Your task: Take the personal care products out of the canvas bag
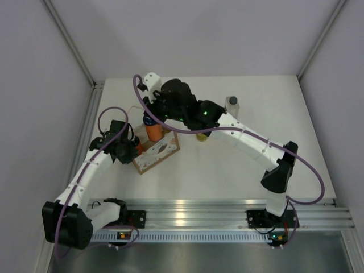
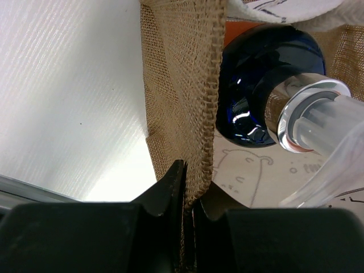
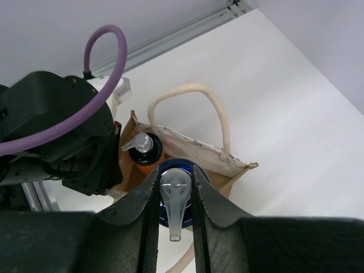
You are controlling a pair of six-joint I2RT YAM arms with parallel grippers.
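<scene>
The tan canvas bag [image 1: 160,152] stands left of centre; its white handle [image 3: 219,116] arches up in the right wrist view. My right gripper [image 3: 175,177] is shut on the clear pump head of an orange bottle with a blue cap [image 3: 181,170], which is being lifted out of the bag. A second orange bottle with a dark cap [image 3: 142,151] stands in the bag. My left gripper [image 2: 190,177] is shut on the bag's woven edge [image 2: 185,85], with the blue cap [image 2: 256,85] close by. A clear bottle with a grey cap [image 1: 232,105] stands on the table.
A yellow bottle [image 1: 202,136] peeks out under my right arm, right of the bag. My left arm [image 3: 57,136] sits close against the bag's left side. Grey walls enclose the white table [image 1: 273,114]; a metal rail [image 1: 227,213] runs along its near edge.
</scene>
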